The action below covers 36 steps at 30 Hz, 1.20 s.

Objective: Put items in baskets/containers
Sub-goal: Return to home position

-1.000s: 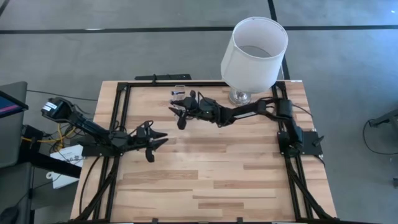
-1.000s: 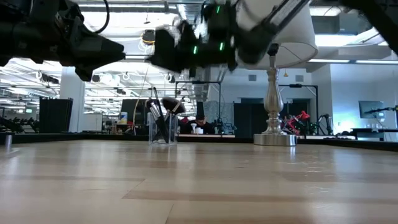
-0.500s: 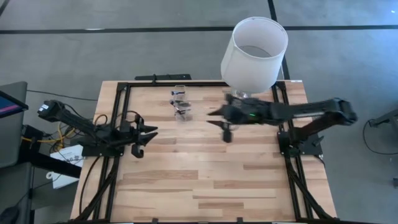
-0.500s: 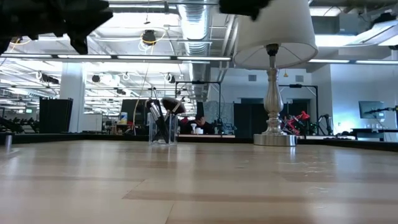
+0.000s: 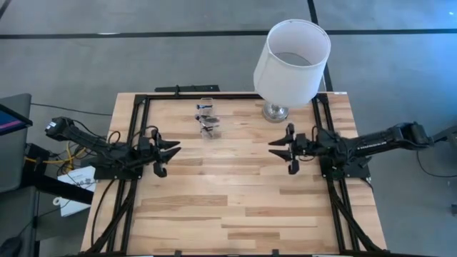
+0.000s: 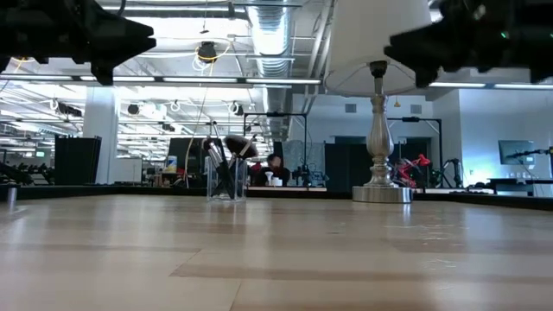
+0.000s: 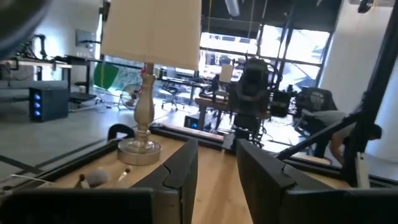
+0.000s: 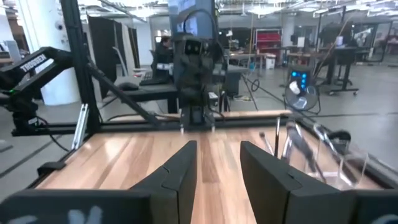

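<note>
I've swung the right gripper back from the cup; left gripper parked opposite. Both fingers spread, empty; brushes look stowed.

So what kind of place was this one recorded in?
Probably a robotics lab in an open industrial hall: a wooden table with the left arm and right arm mounted at its sides, exposed ceiling ducts, and desks with equipment behind.
</note>
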Tool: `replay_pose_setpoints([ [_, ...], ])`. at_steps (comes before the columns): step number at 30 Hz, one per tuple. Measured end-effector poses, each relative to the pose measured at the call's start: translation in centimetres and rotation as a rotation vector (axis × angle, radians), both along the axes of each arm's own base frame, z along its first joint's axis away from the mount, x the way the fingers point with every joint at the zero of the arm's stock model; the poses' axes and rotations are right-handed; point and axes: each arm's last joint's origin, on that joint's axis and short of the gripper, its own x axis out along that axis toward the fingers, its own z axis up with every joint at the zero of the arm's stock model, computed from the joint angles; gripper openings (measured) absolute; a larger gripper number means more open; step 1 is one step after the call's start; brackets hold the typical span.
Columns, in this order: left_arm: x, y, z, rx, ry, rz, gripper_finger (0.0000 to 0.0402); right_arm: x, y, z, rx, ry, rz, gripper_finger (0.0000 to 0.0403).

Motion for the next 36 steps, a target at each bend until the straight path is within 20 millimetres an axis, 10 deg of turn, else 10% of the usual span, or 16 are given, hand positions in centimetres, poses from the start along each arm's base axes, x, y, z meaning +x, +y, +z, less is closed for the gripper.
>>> replay_pose_setpoints([
  [10, -1.2, 0.6, 1.2, 0.007, -0.089, 0.061, 0.0108, -3.3, -0.1, -3.8, 0.021, -0.018, -0.001, 0.0112],
  [28, -1.7, 1.0, -0.1, 0.018, -0.028, 0.104, 0.0108, -5.0, -0.2, -3.8, -0.063, 0.01, -0.006, 0.0112],
  [36, -1.1, -0.2, -1.2, 0.127, 0.052, -0.232, 0.0108, -5.4, -0.2, -4.0, -0.122, 0.038, -0.007, 0.0112],
])
